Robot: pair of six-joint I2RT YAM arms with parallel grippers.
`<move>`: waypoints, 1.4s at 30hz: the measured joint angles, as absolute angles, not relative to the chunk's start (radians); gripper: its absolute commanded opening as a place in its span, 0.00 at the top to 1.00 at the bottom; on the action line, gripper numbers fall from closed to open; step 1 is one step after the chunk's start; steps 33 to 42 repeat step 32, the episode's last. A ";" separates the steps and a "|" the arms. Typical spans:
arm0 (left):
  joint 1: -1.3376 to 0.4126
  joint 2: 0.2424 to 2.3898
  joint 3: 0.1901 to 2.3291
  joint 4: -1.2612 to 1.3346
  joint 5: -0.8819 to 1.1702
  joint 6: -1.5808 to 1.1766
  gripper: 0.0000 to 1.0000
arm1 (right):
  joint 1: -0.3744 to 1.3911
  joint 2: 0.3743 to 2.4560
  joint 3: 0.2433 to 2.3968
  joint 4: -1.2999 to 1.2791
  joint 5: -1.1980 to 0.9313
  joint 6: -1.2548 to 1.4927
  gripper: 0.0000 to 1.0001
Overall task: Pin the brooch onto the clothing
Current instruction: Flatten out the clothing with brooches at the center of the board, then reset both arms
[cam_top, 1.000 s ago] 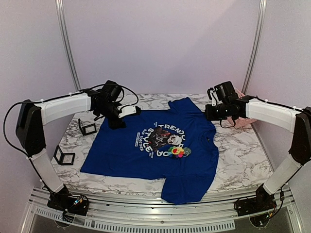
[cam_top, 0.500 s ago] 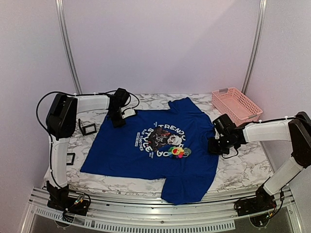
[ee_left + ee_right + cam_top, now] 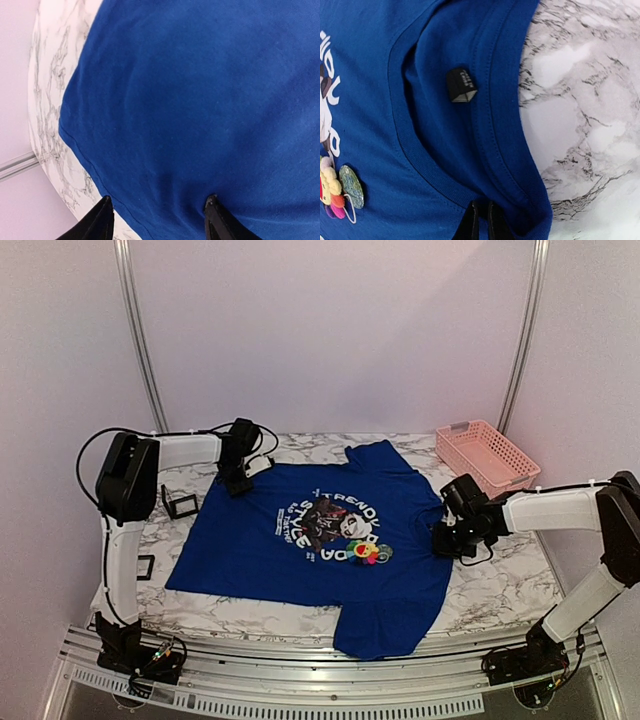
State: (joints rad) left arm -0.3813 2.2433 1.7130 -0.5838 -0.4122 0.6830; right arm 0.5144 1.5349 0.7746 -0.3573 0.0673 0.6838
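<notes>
Right wrist: closed right claw (image 3: 481, 207) at clothing (image 3: 375, 85) collar, marble (image 3: 580, 100) beside

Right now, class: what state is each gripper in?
Left gripper: open above the clothing.
Right gripper: closed at its collar; grip unclear.

left arm (image 3: 185, 451) bent, reaching far | left hand (image 3: 157, 204) parted | right arm (image 3: 545, 508) stretched inward, low | right hand (image 3: 482, 221) closed

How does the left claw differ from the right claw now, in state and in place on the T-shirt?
The left claw stands open; the right claw is shut, pinching the T-shirt. The left claw is at the far hem corner; the right claw is at the neck opening. Both are low on the blue cloth.
</notes>
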 measured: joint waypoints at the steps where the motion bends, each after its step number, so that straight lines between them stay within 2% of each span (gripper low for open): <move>1: -0.379 2.239 1.713 -0.587 -0.403 0.682 0.34 | 0.514 1.541 0.787 -0.367 0.067 0.668 0.75; 3: -0.376 2.230 1.715 -0.610 -0.374 0.677 0.30 | 0.510 1.544 0.813 -0.397 0.067 0.639 0.58; 4: -0.374 2.222 1.721 -0.639 -0.354 0.672 0.29 | 0.507 1.542 0.831 -0.413 0.069 0.623 0.43; 6: -0.374 2.202 1.740 -0.701 -0.312 0.657 0.02 | 0.502 1.533 0.873 -0.438 0.075 0.598 0.08; 7: -0.374 2.183 1.754 -0.733 -0.288 0.646 0.01 | 0.498 1.519 0.902 -0.449 0.079 0.582 0.02; 11: -0.373 2.025 1.776 -0.817 -0.181 0.563 0.00 | 0.477 1.428 1.000 -0.429 0.097 0.513 0.01; 15: -0.372 1.748 1.696 -0.812 -0.090 0.444 0.00 | 0.419 1.306 0.970 -0.332 0.121 0.467 0.01; 20: -0.360 1.399 1.337 -0.691 -0.060 0.279 0.00 | 0.356 1.135 0.775 -0.184 0.189 0.436 0.01; 26: -0.327 1.133 0.868 -0.558 -0.106 0.161 0.00 | 0.352 0.977 0.609 -0.093 0.281 0.431 0.01; 29: -0.294 1.021 0.722 -0.479 -0.146 0.098 0.00 | 0.352 0.920 0.558 -0.047 0.313 0.445 0.01; 32: -0.268 0.947 0.627 -0.400 -0.185 0.060 0.00 | 0.352 0.894 0.510 0.012 0.324 0.449 0.01; 42: -0.268 0.947 0.627 -0.400 -0.185 0.060 0.00 | 0.352 0.894 0.510 0.012 0.324 0.449 0.01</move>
